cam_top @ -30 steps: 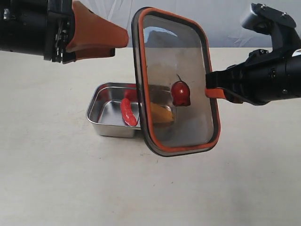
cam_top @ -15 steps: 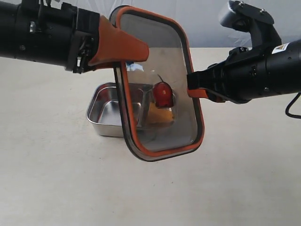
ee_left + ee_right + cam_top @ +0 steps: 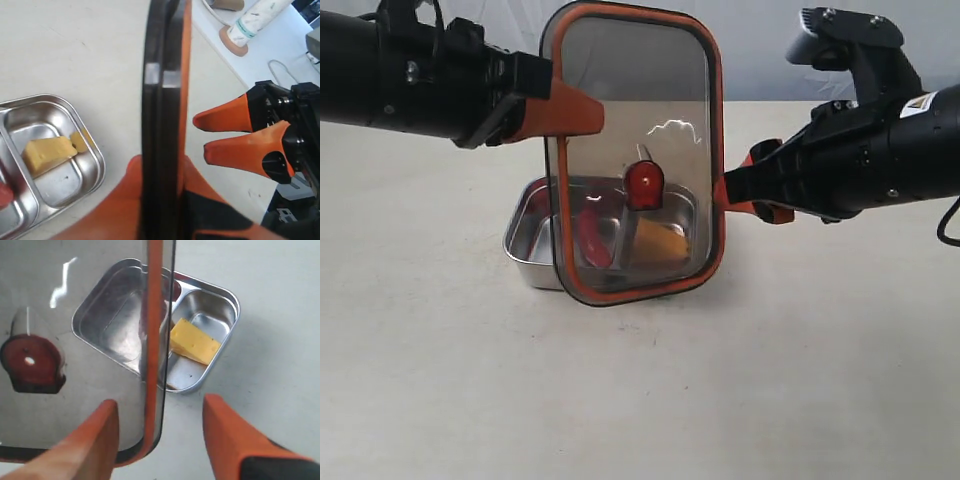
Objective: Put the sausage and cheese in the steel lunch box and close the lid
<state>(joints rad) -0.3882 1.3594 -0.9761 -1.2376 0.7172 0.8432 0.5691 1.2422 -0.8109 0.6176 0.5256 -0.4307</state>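
lid (image 3: pixel 630 100) upright above box (image 3: pixel 523 238) | sausage (image 3: pixel 598 240), cheese (image 3: pixel 195 342) in separate comps

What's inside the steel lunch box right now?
The cheese sits in one compartment of the steel lunch box, the sausage in the other, seen through the lid. The lid's edge hides part of that compartment.

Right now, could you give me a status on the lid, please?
Left gripper clamped on the lid, upright above the steel lunch box. Right gripper open at its edge. Sausage, cheese inside.

Upright lid (image 3: pixel 630 110) obstr. above box (image 3: pixel 530 264)
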